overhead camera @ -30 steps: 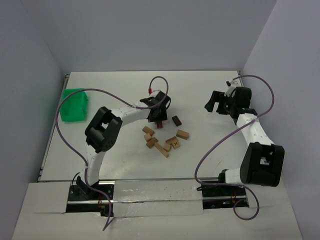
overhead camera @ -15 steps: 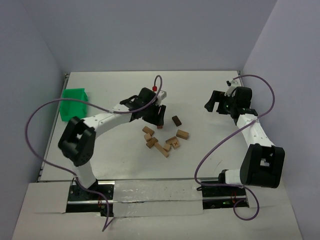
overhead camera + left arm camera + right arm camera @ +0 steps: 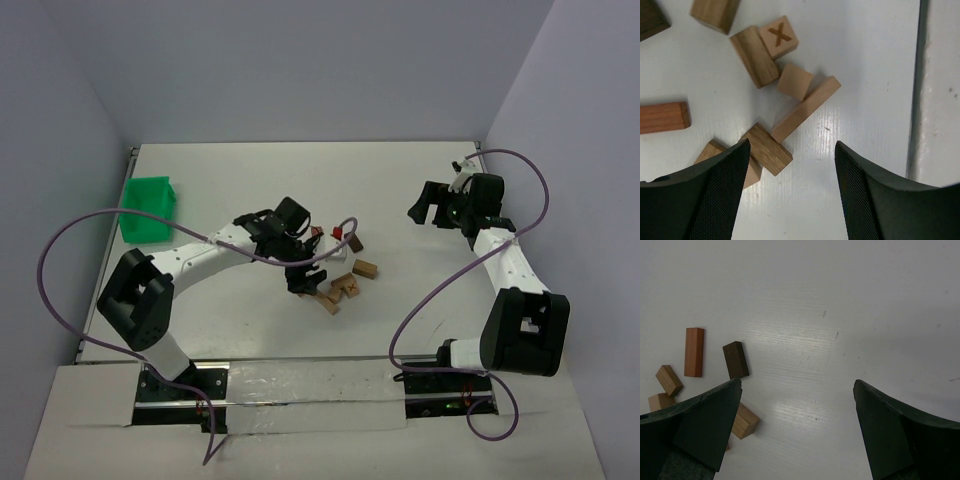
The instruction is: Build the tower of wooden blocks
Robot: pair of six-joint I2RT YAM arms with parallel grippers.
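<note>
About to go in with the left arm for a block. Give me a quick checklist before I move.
1. Left gripper jaws open, empty: ok.
2. Square block centred between jaws: ok sideways, but sits out past the fingertips.
3. Square block free of neighbours: not ok, long bar touches it.
4. Right gripper open, empty, clear of the wood blocks: ok.
5. Tower begun: not ok, no stack visible.
</note>
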